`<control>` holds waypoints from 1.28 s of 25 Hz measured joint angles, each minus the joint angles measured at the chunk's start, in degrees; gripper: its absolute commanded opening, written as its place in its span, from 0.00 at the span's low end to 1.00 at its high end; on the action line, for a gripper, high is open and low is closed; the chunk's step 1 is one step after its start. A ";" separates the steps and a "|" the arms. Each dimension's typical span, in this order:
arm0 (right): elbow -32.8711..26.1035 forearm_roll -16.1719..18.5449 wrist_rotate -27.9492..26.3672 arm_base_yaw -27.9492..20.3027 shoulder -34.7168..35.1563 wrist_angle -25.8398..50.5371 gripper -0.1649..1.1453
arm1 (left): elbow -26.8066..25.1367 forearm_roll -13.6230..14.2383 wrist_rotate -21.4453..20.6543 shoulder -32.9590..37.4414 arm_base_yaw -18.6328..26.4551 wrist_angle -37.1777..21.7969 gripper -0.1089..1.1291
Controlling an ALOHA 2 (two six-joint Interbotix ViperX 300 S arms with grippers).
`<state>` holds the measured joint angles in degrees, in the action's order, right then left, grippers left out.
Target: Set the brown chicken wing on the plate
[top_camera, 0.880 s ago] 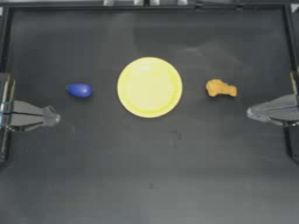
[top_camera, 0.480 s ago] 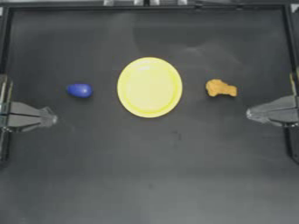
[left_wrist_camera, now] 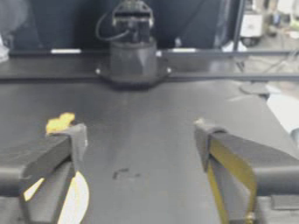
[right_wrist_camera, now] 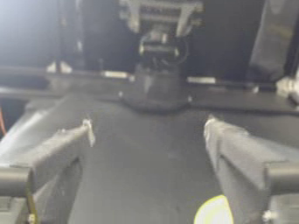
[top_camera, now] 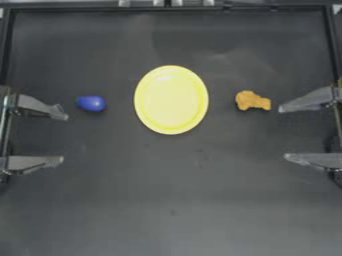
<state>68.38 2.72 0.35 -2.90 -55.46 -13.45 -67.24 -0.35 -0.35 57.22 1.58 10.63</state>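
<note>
We see the small lumpy golden-brown chicken wing [top_camera: 252, 101] lying lengthwise toward the right gripper [top_camera: 288, 132], just right of the large round yellow plate [top_camera: 171, 99]. Both grippers, left [top_camera: 61, 138] included, are spread wide, empty.

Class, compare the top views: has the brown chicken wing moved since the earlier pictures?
No. The brown chicken wing lies where it did, right of the plate, same gap between them.

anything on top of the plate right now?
Nothing visible: the plate shows bare yellow from above. The wing lies on the table to its right, apart from it, and a blue object to its left. What lies under the plate is hidden.
</note>
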 measured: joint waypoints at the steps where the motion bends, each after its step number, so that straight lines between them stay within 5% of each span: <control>1: -0.35 0.00 -0.18 -0.44 0.00 1.32 0.88 | 0.18 -0.09 -0.09 0.00 0.09 -0.44 0.90; 16: -14.77 -1.41 0.09 -16.79 7.47 43.15 0.88 | 0.62 -0.18 0.00 -1.67 2.02 -2.90 0.92; 26: -21.18 1.67 5.19 -19.78 18.54 54.05 0.89 | 0.88 -0.70 0.09 -2.90 2.46 -3.96 0.92; 32: -22.76 -3.87 13.54 -24.79 24.52 55.55 0.89 | 0.88 -0.88 0.09 -2.90 2.55 -4.04 0.92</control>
<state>45.62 -1.14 13.89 -27.69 -30.94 42.10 -66.36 -1.23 -0.26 54.32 4.13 6.59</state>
